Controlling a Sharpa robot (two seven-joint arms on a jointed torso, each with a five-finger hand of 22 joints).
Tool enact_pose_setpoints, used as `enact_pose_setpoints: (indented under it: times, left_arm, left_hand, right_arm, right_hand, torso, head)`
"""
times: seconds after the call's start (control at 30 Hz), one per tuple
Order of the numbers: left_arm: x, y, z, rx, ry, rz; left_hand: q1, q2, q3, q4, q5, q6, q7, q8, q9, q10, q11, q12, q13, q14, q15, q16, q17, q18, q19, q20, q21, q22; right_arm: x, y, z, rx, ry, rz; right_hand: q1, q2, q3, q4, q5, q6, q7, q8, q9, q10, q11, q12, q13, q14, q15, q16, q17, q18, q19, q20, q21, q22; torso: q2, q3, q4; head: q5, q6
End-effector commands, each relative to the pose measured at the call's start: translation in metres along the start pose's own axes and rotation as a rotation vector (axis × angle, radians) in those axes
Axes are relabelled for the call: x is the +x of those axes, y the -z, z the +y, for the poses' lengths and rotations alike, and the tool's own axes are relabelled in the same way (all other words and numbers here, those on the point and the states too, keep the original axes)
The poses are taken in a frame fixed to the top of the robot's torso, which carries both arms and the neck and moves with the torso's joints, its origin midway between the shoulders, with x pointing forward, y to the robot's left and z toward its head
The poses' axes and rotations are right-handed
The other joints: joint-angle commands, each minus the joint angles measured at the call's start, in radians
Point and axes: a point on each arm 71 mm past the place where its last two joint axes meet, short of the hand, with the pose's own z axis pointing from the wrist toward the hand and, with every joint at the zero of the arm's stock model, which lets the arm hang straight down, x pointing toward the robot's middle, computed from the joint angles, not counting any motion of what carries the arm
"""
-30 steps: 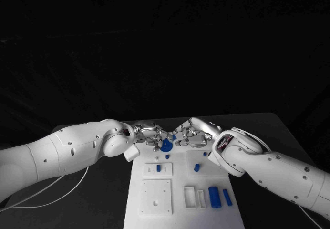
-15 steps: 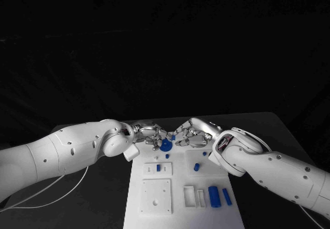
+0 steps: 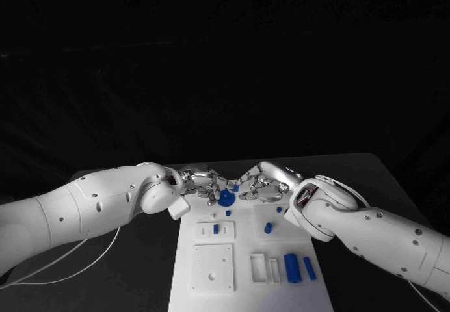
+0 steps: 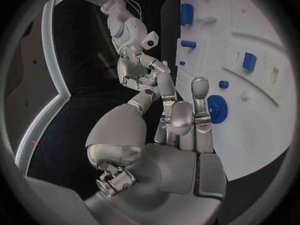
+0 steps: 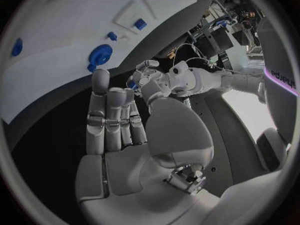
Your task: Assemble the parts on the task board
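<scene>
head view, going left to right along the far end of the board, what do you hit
left hand → blue round part → right hand

This is a robotics lab or test cell. A black desk (image 3: 375,175) stands before black backdrop cloth that covers the whole upper half of the head view. On the desk lies a white task board (image 3: 246,273) with cut-out slots and small blue parts (image 3: 292,268), a bench-test fixture. At the upper right of the right wrist view, equipment racks (image 5: 222,35) and cabling crowd the background.
</scene>
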Motion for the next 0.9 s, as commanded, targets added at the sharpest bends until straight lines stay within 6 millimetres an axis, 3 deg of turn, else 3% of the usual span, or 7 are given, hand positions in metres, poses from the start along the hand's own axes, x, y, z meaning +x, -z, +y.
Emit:
enact_pose_setpoints:
  times: [0.03,0.17,0.27,0.33,0.4,0.6,0.9]
  left_arm:
    - [0.001,0.000,-0.002,0.003,-0.006,0.007]
    - [0.002,0.000,-0.002,-0.003,-0.021,0.002]
    - [0.000,0.002,0.000,-0.023,-0.038,-0.050]
    - [-0.003,0.005,0.002,-0.054,-0.041,-0.111]
    - [-0.004,0.008,0.005,-0.080,-0.044,-0.148]
    - [-0.009,0.024,0.015,-0.186,-0.056,-0.245]
    - [-0.004,0.047,0.025,-0.302,-0.111,-0.276]
  left_hand:
    - [0.004,0.004,0.000,-0.003,0.004,0.140,-0.108,0.002,0.199,0.037,-0.006,-0.002,-0.002,0.000,-0.005,-0.001,0.001,-0.011,-0.001,-0.005,0.000,0.016]
    - [0.008,0.000,-0.001,-0.005,0.009,0.142,-0.109,0.002,0.197,0.038,-0.007,-0.002,-0.002,0.001,-0.005,0.000,0.002,-0.011,-0.001,-0.005,0.000,0.016]
    - [0.010,-0.005,-0.001,-0.007,0.022,0.148,-0.110,0.002,0.194,0.041,-0.009,0.000,-0.002,0.005,-0.006,0.001,0.005,-0.010,0.002,-0.006,0.002,0.016]
    - [0.003,-0.023,0.000,-0.013,0.096,0.167,-0.117,0.007,0.193,0.047,-0.017,0.016,0.001,0.023,-0.011,0.006,0.021,-0.007,0.017,-0.010,0.008,0.016]
    - [-0.005,-0.034,0.009,-0.023,0.133,0.182,-0.121,0.002,0.192,0.048,-0.022,0.034,0.000,0.032,-0.012,0.005,0.027,-0.003,0.026,-0.010,0.011,0.016]
    - [-0.016,-0.040,0.016,-0.035,0.145,0.198,-0.124,-0.005,0.190,0.048,-0.024,0.055,-0.025,0.036,-0.010,-0.001,0.033,0.003,0.029,-0.005,0.013,0.016]
    - [-0.021,-0.044,0.015,-0.038,0.148,0.210,-0.127,-0.005,0.177,0.049,-0.024,0.072,-0.039,0.040,-0.005,0.003,0.040,0.006,0.030,0.002,0.017,0.016]
  right_arm:
    - [-0.001,0.000,-0.002,0.007,0.000,-0.031]
    - [-0.006,0.001,-0.008,0.023,-0.012,-0.091]
    - [-0.011,0.002,-0.015,0.046,-0.026,-0.129]
    - [-0.015,0.003,-0.021,0.067,-0.034,-0.148]
    - [-0.018,0.004,-0.025,0.081,-0.038,-0.160]
    - [-0.031,0.008,-0.046,0.143,-0.061,-0.202]
    - [-0.046,0.012,-0.074,0.219,-0.073,-0.243]
  right_hand:
    - [-0.013,-0.009,0.000,0.001,0.012,-0.044,0.006,0.001,0.000,-0.019,0.007,-0.017,-0.007,-0.025,0.006,-0.016,-0.006,0.005,0.022,0.004,-0.010,-0.006]
    - [-0.005,-0.013,0.003,0.001,0.010,-0.067,0.012,0.001,0.001,-0.023,0.011,-0.026,-0.020,-0.030,0.009,-0.022,-0.015,0.013,0.026,0.010,-0.017,-0.014]
    - [-0.002,-0.024,0.050,-0.001,0.006,-0.067,0.013,0.001,0.001,-0.023,0.010,-0.029,-0.031,-0.032,0.009,-0.022,-0.021,0.015,0.027,0.010,-0.018,-0.014]
    - [-0.006,-0.033,0.072,0.000,0.011,-0.072,0.015,0.002,0.001,-0.025,0.012,-0.031,-0.036,-0.034,0.010,-0.023,-0.024,0.015,0.026,0.011,-0.019,-0.013]
    - [-0.004,-0.040,0.092,-0.001,0.014,-0.076,0.016,0.001,0.001,-0.027,0.012,-0.032,-0.040,-0.035,0.010,-0.023,-0.026,0.016,0.025,0.011,-0.020,-0.013]
    - [-0.010,-0.062,0.161,-0.001,0.023,-0.073,0.016,0.001,0.001,-0.025,0.011,-0.029,-0.049,-0.036,0.009,-0.020,-0.030,0.018,0.023,0.010,-0.016,-0.001]
    - [-0.013,-0.069,0.186,-0.001,0.035,-0.069,0.015,0.001,0.001,-0.023,0.010,-0.027,-0.054,-0.036,0.008,-0.018,-0.031,0.018,0.022,0.009,-0.015,0.009]
  torso:
    - [0.000,-0.0005,0.0000]
    - [0.000,0.0000,0.0004]
    - [-0.001,0.0003,0.0005]
    - [-0.002,0.0008,-0.0006]
    - [-0.004,0.0010,-0.0007]
    - [-0.012,0.0035,0.0031]
    - [-0.036,0.0060,0.0063]
  head:
    - [0.001,-0.001]
    - [0.002,-0.001]
    - [0.004,-0.001]
    - [0.006,0.000]
    - [0.006,-0.002]
    - [0.008,-0.006]
    - [0.016,-0.028]
